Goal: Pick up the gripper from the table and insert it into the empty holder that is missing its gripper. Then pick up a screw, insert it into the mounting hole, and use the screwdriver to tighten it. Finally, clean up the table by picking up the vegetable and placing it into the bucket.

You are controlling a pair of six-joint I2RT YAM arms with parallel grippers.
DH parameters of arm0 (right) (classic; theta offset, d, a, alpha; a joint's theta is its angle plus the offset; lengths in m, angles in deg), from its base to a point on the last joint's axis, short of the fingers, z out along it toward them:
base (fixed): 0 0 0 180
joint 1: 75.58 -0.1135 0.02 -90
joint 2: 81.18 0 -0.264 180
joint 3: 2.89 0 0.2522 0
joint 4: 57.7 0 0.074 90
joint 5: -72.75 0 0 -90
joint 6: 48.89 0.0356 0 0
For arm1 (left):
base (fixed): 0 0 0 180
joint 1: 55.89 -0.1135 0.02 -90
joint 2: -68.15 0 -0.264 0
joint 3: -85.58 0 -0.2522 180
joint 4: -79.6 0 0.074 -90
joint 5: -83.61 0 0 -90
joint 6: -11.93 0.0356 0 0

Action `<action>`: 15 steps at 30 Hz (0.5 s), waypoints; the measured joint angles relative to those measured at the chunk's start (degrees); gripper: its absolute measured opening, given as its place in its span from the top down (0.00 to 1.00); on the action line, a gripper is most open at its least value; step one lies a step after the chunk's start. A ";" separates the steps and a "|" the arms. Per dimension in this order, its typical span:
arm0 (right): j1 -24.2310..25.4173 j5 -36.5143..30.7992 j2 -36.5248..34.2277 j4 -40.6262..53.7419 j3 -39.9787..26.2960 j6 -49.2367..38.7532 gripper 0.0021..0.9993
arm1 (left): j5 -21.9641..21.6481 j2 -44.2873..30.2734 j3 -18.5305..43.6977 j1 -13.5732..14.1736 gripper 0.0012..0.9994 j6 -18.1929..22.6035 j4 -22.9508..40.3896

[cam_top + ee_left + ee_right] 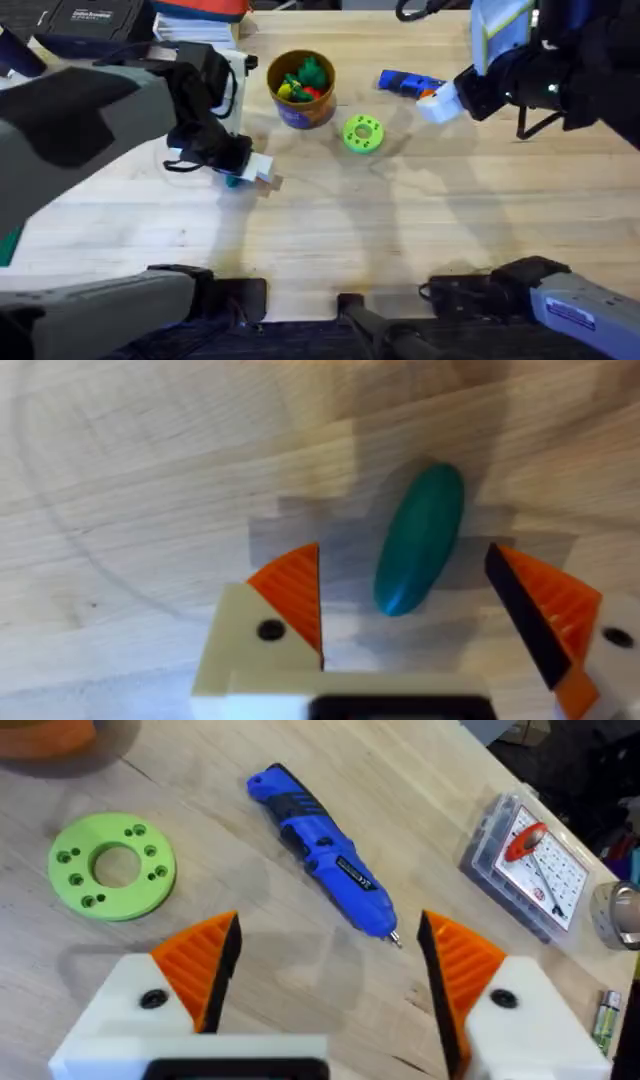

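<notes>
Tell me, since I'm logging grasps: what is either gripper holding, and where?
Nothing. The vegetable lies between the open left gripper; the right gripper is open too.

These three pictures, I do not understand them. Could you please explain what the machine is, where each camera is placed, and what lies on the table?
It is a robot with two arms at a wooden table. One camera looks down from above; the other two sit on the wrists, so each shows its own orange-padded fingers. The left hand is open and low over the vegetable, a dark-green piece lying on the wood between its fingers, not held. The right hand is open near the screwdriver, which lies on the table. Also there: a light-green disc with holes, the bucket with toy pieces inside, and a clear plastic case. Nothing is held.
</notes>
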 joint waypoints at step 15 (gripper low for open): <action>0.00 0.02 -0.02 -0.02 0.00 0.00 0.01 | 0.44 -1.17 4.97 1.71 0.97 -0.15 3.81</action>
